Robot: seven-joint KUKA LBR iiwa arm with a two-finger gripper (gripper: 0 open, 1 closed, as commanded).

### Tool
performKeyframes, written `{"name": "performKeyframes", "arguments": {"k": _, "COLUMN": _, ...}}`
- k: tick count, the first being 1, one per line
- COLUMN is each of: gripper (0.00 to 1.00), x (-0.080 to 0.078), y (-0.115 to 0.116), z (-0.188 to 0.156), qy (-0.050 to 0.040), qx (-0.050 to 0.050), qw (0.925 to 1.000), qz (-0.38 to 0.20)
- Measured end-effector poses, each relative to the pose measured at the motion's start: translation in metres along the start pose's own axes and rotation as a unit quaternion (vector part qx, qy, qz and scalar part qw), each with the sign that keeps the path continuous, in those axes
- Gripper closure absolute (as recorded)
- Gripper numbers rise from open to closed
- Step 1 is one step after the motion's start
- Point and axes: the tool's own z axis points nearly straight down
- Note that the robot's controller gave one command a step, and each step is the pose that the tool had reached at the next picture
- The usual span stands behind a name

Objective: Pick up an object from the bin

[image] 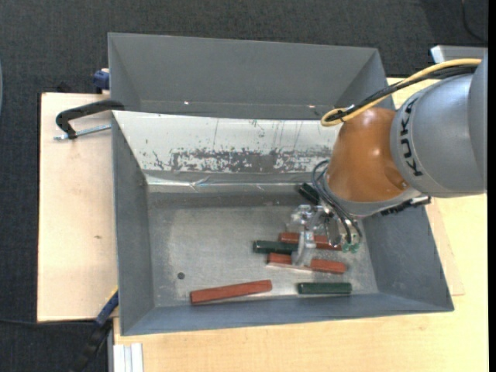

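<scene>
Lying just beneath the jaws is a short red stick (280, 260).

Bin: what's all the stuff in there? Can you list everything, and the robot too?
bin: one, grey metal, middle of the view.
long stick: one, red, flat by the front wall, left of middle.
short sticks: at least two, red, heaped under and beside the hand, right of middle.
green sticks: two, dark green; one by the front wall on the right, the other just left of the hand.
arm: one, grey with an orange cover, coming in from the right.
hand: one, metal, low over the short sticks.
</scene>
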Motion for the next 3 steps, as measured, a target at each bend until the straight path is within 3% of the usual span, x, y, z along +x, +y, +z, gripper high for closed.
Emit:
{"name": "performKeyframes", "arguments": {"k": 1, "gripper": 1.0, "x": 0.0, "y": 0.0, "z": 0.0, "qy": -0.0001, "qx": 0.0, "qw": 1.0, "qz": 0.0}}
{"name": "performKeyframes", "arguments": {"k": 2, "gripper": 1.0, "x": -0.009, "y": -0.02, "z": -0.043, "qy": -0.0009, "qx": 0.001, "qw": 1.0, "qz": -0.002}}
{"name": "performKeyframes", "arguments": {"k": 3, "gripper": 1.0, "x": 0.028, "y": 0.0, "z": -0.094, "qy": -0.0005, "qx": 0.002, "qw": 0.9989, "qz": 0.048}}
